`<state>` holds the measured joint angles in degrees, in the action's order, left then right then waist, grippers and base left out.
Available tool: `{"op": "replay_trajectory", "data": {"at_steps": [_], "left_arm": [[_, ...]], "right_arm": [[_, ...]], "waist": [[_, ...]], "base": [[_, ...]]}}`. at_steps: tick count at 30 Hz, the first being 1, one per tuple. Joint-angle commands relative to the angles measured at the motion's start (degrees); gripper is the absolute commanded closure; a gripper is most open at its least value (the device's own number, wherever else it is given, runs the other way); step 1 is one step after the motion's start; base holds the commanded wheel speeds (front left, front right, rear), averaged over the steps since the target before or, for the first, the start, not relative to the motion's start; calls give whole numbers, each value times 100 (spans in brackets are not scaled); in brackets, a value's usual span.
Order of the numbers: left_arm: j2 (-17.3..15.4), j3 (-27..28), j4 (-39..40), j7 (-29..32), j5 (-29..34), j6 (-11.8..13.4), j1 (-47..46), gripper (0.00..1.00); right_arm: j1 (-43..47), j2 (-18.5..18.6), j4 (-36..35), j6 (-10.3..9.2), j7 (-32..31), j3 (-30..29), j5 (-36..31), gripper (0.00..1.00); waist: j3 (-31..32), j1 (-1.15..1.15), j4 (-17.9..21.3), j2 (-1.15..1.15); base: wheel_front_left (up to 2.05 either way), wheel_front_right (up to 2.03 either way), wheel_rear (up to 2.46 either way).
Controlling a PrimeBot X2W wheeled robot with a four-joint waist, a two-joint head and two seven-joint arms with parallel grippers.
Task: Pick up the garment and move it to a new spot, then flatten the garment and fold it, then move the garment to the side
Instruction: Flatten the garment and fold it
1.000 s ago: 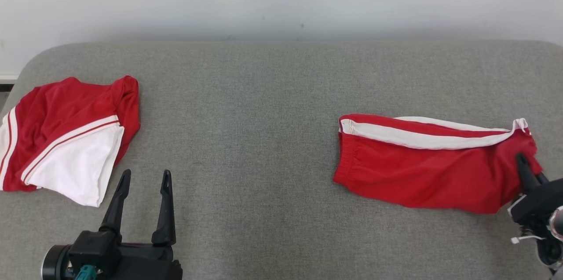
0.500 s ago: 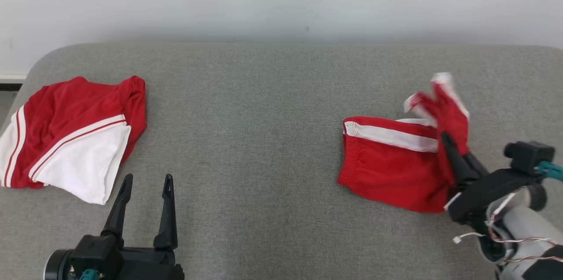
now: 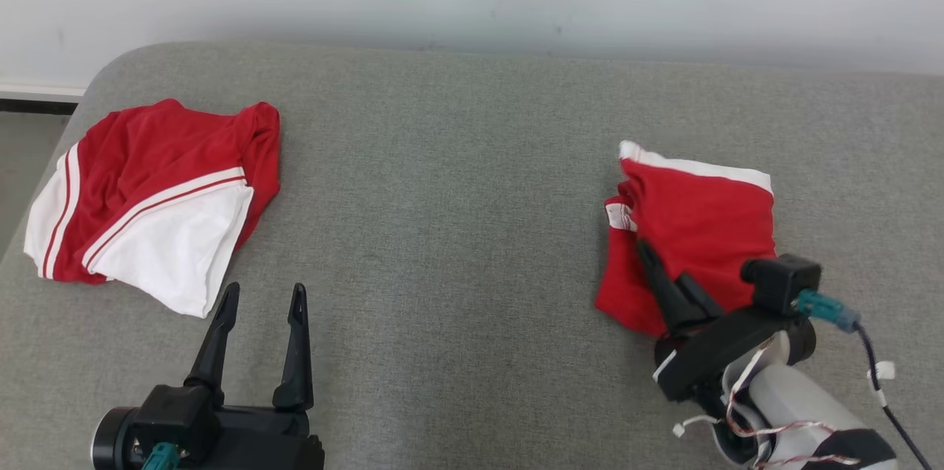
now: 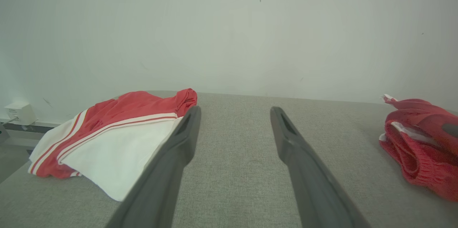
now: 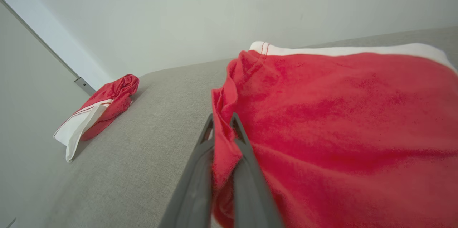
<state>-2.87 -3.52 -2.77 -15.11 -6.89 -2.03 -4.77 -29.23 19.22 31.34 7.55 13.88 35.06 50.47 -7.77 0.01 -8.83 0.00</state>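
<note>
Right wrist view: red shorts (image 5: 340, 113) are pinched by right gripper (image 5: 222, 119), likely for folding. Well apart from them, left gripper (image 3: 265, 291) is spread wide; nothing is held.

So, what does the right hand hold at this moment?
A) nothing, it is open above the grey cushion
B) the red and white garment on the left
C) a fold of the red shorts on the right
C: the right hand is shut on a fold of the red shorts, as the right wrist view shows.
</note>
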Motion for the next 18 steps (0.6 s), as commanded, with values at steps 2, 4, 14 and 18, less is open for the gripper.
{"op": "replay_trajectory", "data": {"at_steps": [2, 4, 14, 18], "left_arm": [[-4, -5, 17, -6, -45, 35, -28, 0], [-4, -9, 10, -6, -62, 45, -15, 0], [-3, -11, -5, -6, -88, 93, -12, 0], [-5, 32, -7, -6, -52, 76, 10, 0]], "right_arm": [[183, -59, 12, -13, 33, 112, -290, 100], [303, -136, 54, -13, 29, 84, -306, 100], [445, -290, -24, -13, 88, -138, -451, 0], [491, -148, -276, -13, 133, -507, -609, 0]], "waist": [[-26, -1, -73, 0], [-22, -1, -89, 0], [-9, -1, -10, 0], [26, -1, 54, 0]], "base": [[0, 0, 0], [0, 0, 0], [0, 0, 0], [0, 0, 0]]}}
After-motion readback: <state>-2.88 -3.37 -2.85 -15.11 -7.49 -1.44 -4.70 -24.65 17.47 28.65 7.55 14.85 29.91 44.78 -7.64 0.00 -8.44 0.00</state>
